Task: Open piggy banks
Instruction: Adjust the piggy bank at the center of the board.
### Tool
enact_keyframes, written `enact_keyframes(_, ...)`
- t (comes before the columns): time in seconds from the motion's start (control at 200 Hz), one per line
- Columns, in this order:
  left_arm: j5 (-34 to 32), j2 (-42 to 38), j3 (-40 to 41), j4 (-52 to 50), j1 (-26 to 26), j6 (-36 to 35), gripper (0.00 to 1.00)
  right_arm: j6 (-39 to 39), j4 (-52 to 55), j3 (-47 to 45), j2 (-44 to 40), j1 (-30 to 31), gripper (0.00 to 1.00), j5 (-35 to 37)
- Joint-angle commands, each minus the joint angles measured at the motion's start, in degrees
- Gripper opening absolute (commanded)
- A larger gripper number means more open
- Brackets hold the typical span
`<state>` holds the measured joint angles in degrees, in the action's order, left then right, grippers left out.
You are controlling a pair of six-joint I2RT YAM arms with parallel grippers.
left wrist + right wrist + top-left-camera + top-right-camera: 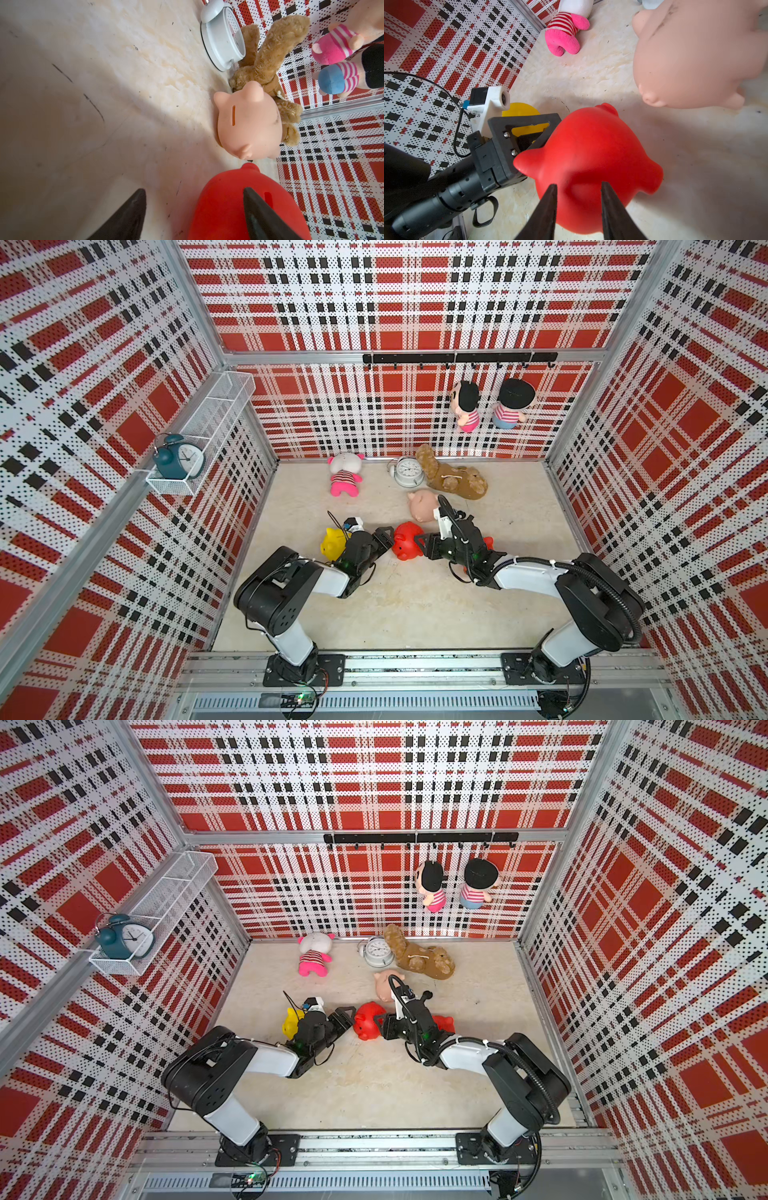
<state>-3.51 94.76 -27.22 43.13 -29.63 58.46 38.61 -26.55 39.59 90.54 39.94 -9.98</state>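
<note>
A red piggy bank (407,541) (368,1021) lies on the floor between my two grippers. My left gripper (388,537) (194,189) is open; one finger lies across the red pig (224,207) near its coin slot, the other over bare floor. My right gripper (419,545) (579,184) is open a little, its tips against the same red pig (591,155) on the opposite side. A yellow piggy bank (332,543) (519,110) sits behind the left wrist. A pale pink piggy bank (423,506) (249,124) lies just beyond. A second red piggy bank (488,542) peeks from under the right arm.
A brown plush dog (453,479), a white alarm clock (409,472) and a pink-and-white striped plush (345,479) lie along the back wall. Two dolls (467,406) hang from a hook rail. A teal clock (178,456) sits in a wire shelf on the left wall.
</note>
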Motion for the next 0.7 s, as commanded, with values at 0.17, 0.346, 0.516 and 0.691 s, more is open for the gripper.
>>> enact_keyframes(0.17,-2.9,-6.9,-2.6,-10.7,1.9,-6.7,0.87,-0.3,-0.3,-0.2,-4.2,0.4,0.43,-0.5)
enact_keyframes(0.346,-2.3,-7.8,-5.8,-15.3,2.1,-9.8,0.9,-1.1,1.1,-1.4,-6.6,0.2,0.47,0.9)
enact_keyframes(0.516,-0.7,-7.2,-8.5,-18.9,2.1,-11.6,0.91,-1.2,0.9,-3.0,-6.1,-0.6,0.48,1.0)
enact_keyframes(0.691,-1.2,-5.6,-15.2,-30.5,1.4,-15.2,0.93,-1.6,0.4,-3.9,-5.5,-1.8,0.5,0.1)
